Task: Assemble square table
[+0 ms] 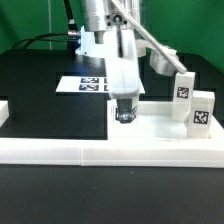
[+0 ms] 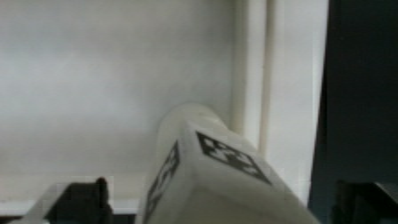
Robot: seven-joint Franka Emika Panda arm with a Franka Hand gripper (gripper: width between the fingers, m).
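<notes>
The white square tabletop point(image 1: 160, 128) lies flat on the black table, toward the exterior view's right. My gripper point(image 1: 123, 114) hangs low over the tabletop's near-left part. In the wrist view a white leg point(image 2: 214, 170) with black-and-white tags stands between the two dark fingers point(image 2: 80, 202), and the gripper point(image 2: 222, 205) is open. Behind the leg are the tabletop's flat face point(image 2: 107, 80) and its raised rim point(image 2: 256, 60). Two more tagged white legs point(image 1: 185, 96) point(image 1: 203, 110) stand upright at the tabletop's far right. A fourth leg is out of view.
A long white border rail point(image 1: 60, 154) runs along the front, with a short piece at the exterior view's left edge point(image 1: 4, 110). The marker board point(image 1: 85, 83) lies on the black table behind the arm. Black cables hang at the back left.
</notes>
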